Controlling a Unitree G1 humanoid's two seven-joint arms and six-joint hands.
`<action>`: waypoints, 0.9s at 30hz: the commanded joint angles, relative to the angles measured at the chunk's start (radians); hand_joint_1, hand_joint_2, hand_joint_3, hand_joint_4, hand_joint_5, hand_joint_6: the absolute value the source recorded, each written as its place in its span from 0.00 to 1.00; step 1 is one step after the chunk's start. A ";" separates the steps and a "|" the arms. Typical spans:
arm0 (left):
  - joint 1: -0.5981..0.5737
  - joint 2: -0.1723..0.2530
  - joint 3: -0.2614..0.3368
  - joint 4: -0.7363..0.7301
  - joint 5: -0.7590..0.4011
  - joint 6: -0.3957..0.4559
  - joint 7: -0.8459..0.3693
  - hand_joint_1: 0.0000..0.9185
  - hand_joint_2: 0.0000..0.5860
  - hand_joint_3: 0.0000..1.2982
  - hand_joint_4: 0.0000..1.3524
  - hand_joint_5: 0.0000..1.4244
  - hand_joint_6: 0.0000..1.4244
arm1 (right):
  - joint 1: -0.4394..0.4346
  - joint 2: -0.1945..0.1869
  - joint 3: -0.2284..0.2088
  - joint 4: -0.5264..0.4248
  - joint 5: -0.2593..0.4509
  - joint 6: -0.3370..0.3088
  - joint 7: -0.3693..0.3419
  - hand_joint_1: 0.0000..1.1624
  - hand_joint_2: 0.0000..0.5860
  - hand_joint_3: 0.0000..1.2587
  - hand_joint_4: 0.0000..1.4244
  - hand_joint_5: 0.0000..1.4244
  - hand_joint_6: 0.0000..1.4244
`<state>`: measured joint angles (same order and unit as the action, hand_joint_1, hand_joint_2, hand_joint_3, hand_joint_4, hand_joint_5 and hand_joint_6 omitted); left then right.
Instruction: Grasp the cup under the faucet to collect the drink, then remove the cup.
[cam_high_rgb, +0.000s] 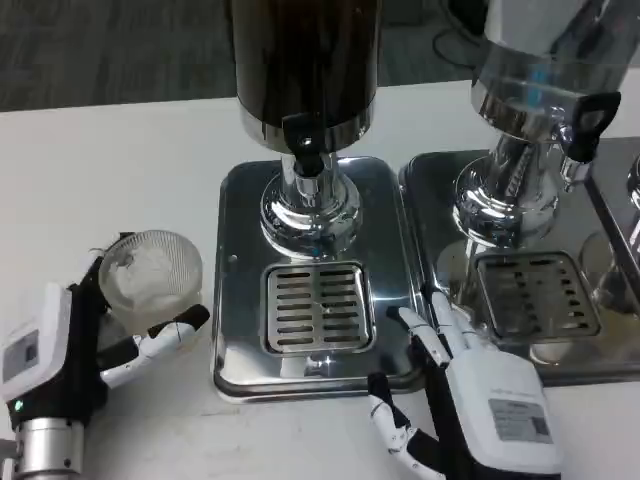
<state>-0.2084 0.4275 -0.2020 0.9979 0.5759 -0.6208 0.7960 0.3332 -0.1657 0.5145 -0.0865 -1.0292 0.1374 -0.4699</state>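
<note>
Head view. You had two drink dispensers on the white desk (110, 160). The nearer one, a dark cylindrical tank (305, 60) on a polished steel base (240, 250), stood at centre; its black faucet lever (303, 140) hung above a slotted steel drip grille (316, 308). A second dispenser with a clear tank (545, 60) and its own black tap (585, 125) stood to the right on a matching steel base (430, 200) with a similar grille (535, 292).

The clear ribbed plastic cup (150, 275) was left of the central base, on the desk, well apart from the faucet and not on the grille. The base's raised left edge lay between cup and grille.

Your left hand (60, 360) was just beside the cup, its fingers (170, 335) half spread and reaching across the cup's near side, closing around it. Your right hand (470, 390) lay at the front right corner of the central base, fingers (425, 335) extended and apart, holding nothing, one fingertip resting near the base's edge.
</note>
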 joint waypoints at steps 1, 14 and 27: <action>-0.011 0.004 -0.003 0.018 0.003 -0.016 0.030 0.45 0.19 0.26 0.30 0.49 0.55 | 0.001 0.002 -0.003 -0.008 0.009 0.002 0.000 0.23 0.74 0.16 0.01 0.08 0.18; -0.003 -0.004 -0.012 0.013 0.026 -0.004 0.120 0.50 0.24 0.34 0.40 0.59 0.71 | -0.017 -0.009 -0.009 -0.006 0.018 -0.003 0.013 0.23 0.74 0.16 0.01 0.08 0.18; -0.017 -0.008 -0.017 0.009 0.035 -0.002 0.185 0.50 0.24 0.34 0.40 0.59 0.71 | -0.007 -0.014 -0.014 -0.018 0.015 0.001 0.007 0.23 0.74 0.16 0.01 0.08 0.18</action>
<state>-0.2065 0.4217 -0.2166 1.0097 0.6019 -0.6151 0.9442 0.3201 -0.1728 0.5091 -0.0892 -1.0181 0.1373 -0.4634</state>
